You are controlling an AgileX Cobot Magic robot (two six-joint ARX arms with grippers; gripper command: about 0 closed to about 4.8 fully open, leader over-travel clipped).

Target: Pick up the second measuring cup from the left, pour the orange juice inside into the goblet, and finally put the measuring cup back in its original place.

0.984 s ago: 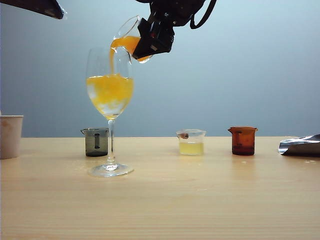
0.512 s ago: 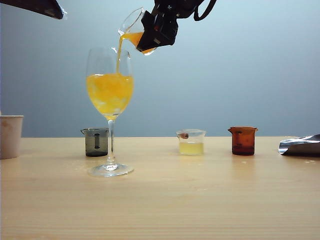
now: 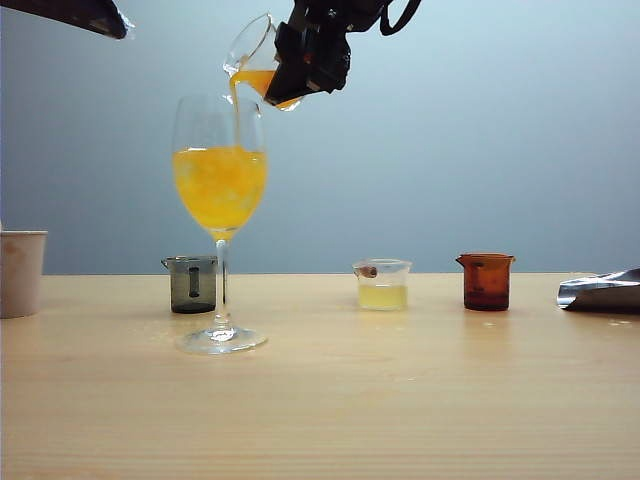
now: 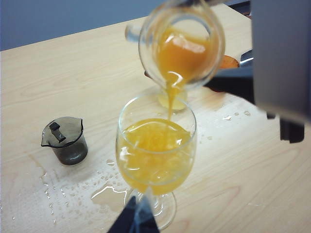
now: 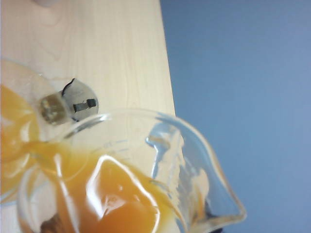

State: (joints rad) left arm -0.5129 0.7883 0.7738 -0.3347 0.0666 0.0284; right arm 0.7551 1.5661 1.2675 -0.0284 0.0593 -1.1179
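Observation:
The second measuring cup [image 3: 250,52], small and clear, hangs tilted above the goblet [image 3: 220,200] with my right gripper [image 3: 303,60] shut on it. A thin stream of orange juice [image 3: 235,95] runs from its lip into the goblet's bowl, which is about half full. In the left wrist view the cup [image 4: 181,46] pours straight down into the goblet [image 4: 156,155]. The right wrist view is filled by the cup [image 5: 160,160] and its juice [image 5: 116,199], which hide the fingers. My left gripper [image 4: 135,216] hangs high at the left, its dark tips meeting in a point, with nothing in it.
On the table stand a smoky grey cup [image 3: 193,284] behind the goblet, a clear cup of pale yellow liquid [image 3: 382,284] and an amber cup [image 3: 487,281]. A paper cup [image 3: 20,272] is at the left edge and a metal scoop at the right. Spilled drops [image 4: 73,189] wet the wood near the goblet's foot.
The right gripper has lifted the cup higher and tipped it further. The cup holds less juice, the stream has thinned and the goblet's level has risen slightly. The left arm has stayed still.

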